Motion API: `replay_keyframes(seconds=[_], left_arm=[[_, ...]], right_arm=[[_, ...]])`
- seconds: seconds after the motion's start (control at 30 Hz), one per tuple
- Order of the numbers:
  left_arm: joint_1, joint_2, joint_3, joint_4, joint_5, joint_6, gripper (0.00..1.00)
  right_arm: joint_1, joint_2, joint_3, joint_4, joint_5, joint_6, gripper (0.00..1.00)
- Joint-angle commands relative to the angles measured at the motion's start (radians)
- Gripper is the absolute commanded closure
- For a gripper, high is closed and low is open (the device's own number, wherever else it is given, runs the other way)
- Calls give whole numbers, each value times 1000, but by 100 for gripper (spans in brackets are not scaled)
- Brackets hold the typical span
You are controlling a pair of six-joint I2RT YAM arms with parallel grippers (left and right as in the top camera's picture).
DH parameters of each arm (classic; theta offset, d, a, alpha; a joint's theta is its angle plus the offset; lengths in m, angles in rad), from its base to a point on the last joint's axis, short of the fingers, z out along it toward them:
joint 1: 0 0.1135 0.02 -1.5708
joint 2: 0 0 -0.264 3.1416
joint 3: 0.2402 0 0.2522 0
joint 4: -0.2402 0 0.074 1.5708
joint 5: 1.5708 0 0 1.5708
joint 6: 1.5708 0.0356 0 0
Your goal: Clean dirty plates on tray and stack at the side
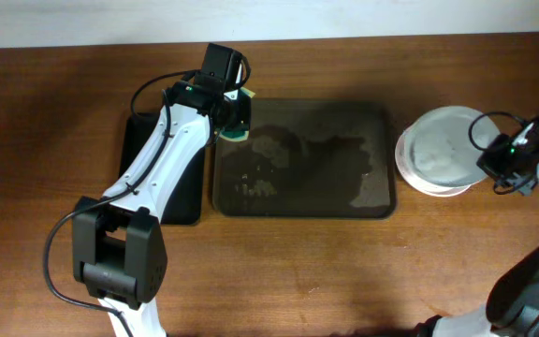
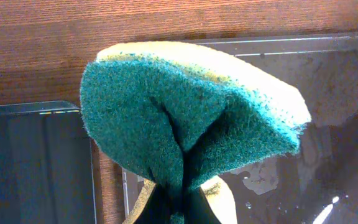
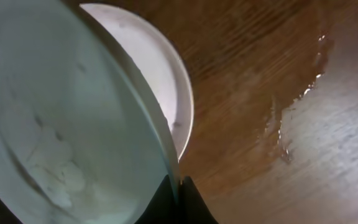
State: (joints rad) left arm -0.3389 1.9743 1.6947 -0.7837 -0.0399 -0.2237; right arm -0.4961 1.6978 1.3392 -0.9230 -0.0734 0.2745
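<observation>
Presently the right tool (image 3: 179,191) is pinching the stiff, breakable, probably wet-slick plate (image 3: 73,124) by its rim, the left tool (image 1: 234,118) squeezing a soft sponge (image 2: 185,112).

We see a creased green-and-yellow sponge (image 2: 191,118) near a narrow black tray (image 1: 190,187) on the wooden table (image 1: 344,271), which bears a wet streak (image 3: 278,134)

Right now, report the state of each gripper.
Left gripper: closed on the folded green-and-yellow scouring sponge.
Right gripper: closed on the rim of the small round white plate.
</observation>
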Motion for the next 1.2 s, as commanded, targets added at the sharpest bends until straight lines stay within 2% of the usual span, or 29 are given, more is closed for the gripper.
replay_keyframes(seconds=[0.0,0.03,0.07,0.13,0.27,0.4,0.57,0.67,0.77,0.8,0.83,0.87,0.9,0.97,1.1,1.13,1.17], left_arm=[[11,-26,20,0,8,16,100],[14,-28,21,-8,7,16,100],[23,-31,26,-22,8,16,100],[61,-50,50,-93,6,16,100],[157,-116,96,-244,-12,16,100],[272,-149,89,-360,-13,16,100],[342,-112,-63,-304,-10,17,100],[341,-69,-200,-203,-4,16,100],[340,-42,-280,-107,0,16,87],[340,-37,-287,-90,0,16,75],[340,-37,-287,-82,0,16,44],[340,-37,-279,-80,0,16,25],[340,-37,-260,-86,0,16,11],[340,-41,-178,-144,0,16,1],[323,-67,195,-402,1,16,0],[308,-75,310,-471,1,16,0],[292,-83,396,-514,1,16,0]], right_arm=[[6,39,-11,35,-25,-8,79],[13,44,-11,39,-24,-10,60],[19,46,-11,39,-24,-10,47],[40,46,-9,32,-30,-17,32],[114,41,53,-37,-141,-111,20],[243,36,103,-76,-141,-113,17],[367,37,103,-71,-136,-113,5],[381,38,103,-76,-133,-113,4],[381,38,103,-80,-133,-113,4],[381,38,103,-85,-133,-113,4],[381,38,103,-86,-133,-113,5],[381,37,103,-86,-133,-113,5],[381,36,103,-82,-133,-113,5],[381,19,116,-84,-134,-126,5],[381,-79,201,-159,-133,-133,5],[381,-116,217,-190,-133,-133,0],[381,-152,225,-217,-133,-133,1]])
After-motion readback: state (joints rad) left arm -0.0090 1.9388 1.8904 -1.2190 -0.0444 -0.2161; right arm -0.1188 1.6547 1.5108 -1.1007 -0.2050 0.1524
